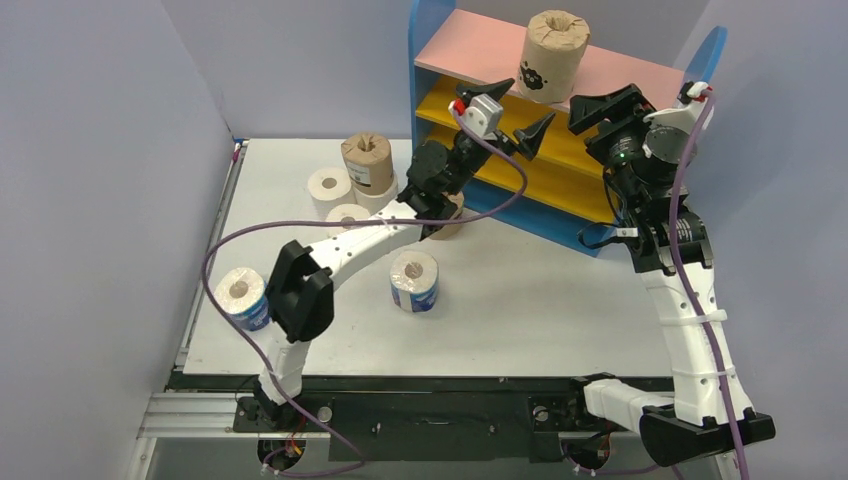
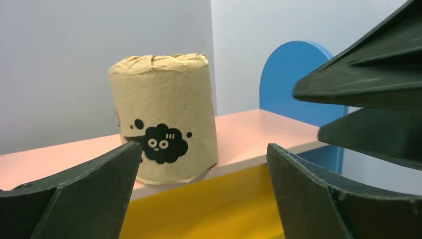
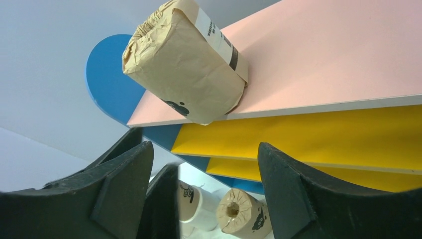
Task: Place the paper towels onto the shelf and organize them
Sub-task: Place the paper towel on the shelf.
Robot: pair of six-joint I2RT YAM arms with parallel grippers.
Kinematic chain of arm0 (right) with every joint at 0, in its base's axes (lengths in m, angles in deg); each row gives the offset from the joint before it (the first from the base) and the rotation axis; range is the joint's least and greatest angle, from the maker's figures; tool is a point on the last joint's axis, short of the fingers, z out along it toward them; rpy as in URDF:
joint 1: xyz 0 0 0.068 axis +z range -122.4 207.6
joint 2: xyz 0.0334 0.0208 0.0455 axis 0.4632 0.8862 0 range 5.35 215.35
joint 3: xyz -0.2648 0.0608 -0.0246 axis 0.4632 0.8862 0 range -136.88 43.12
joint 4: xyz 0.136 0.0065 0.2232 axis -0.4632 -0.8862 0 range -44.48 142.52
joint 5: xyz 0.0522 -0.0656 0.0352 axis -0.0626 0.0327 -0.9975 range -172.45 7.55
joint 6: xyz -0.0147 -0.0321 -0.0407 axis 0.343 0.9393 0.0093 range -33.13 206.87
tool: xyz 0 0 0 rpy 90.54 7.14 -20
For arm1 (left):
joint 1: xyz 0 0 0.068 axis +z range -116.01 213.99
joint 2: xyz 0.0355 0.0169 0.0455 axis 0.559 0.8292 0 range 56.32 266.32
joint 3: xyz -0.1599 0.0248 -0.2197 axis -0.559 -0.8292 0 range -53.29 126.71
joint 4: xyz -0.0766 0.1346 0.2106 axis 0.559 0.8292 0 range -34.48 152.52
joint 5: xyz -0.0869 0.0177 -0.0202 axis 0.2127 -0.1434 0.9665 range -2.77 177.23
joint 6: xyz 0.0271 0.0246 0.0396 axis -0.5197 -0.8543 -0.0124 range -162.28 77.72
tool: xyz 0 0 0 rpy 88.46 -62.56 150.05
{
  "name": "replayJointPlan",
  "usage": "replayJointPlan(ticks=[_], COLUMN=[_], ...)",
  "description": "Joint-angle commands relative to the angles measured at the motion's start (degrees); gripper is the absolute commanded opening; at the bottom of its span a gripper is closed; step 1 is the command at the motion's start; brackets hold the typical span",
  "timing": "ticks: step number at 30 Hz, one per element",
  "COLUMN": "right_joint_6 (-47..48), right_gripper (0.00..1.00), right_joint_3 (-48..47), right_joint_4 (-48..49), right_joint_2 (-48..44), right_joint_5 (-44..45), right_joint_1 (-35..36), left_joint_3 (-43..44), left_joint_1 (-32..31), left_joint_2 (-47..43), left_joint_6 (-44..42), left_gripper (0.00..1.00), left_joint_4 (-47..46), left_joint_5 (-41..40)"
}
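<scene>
The shelf stands at the back with blue side panels, a pink top board and yellow lower boards. One brown-wrapped paper towel roll stands upright on the pink board, near its front edge; it also shows in the left wrist view and the right wrist view. My left gripper is open and empty, just in front of and below that roll. My right gripper is open and empty, close beside it to the right. The other rolls rest on the table: a brown one, white ones, and two blue-and-white ones.
A second blue-and-white roll stands at the table's left edge beside my left arm's elbow. Another brown roll sits partly hidden under my left arm. The pink board and yellow board lie right before the left fingers. Grey walls enclose the table.
</scene>
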Motion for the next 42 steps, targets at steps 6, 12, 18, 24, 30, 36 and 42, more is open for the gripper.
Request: replayJointPlan(ticks=[6,12,18,24,30,36,42], right_joint_6=[12.2,18.6,23.1,26.8,27.5,28.2,26.0], right_gripper=[0.77,0.84,0.85,0.86,0.86,0.86,0.86], right_joint_3=[-3.2,2.5,1.6,-0.6,-0.6,2.1,0.0], right_joint_4=[0.0,5.7,7.8,9.6,11.6,16.2,18.4], right_joint_2=[-0.1,-1.4,1.5,6.6,9.9,10.7,14.1], right_joint_5=[5.7,6.1,4.9,5.2,6.9,7.4,3.3], right_joint_1=[3.7,5.0,5.8,6.1,6.0,5.6,3.5], left_joint_3=[-28.3,-46.5,-51.5,-59.2,-61.2,-65.3,-68.6], left_joint_1=[-1.7,-2.4,-2.2,-2.3,-2.3,-2.3,-2.3], left_joint_2=[-27.7,-43.4,-56.9,-70.5,-77.7,-84.5,-89.3], left_joint_6=[4.6,24.8,31.1,33.6,35.5,35.4,36.2], left_gripper=[0.96,0.96,0.96,0.96,0.96,0.96,0.96], left_joint_4=[-4.0,12.0,33.1,40.0,50.8,58.3,56.6], left_joint_5=[-20.2,-25.9,-31.7,-27.8,-18.5,-19.8,-16.9])
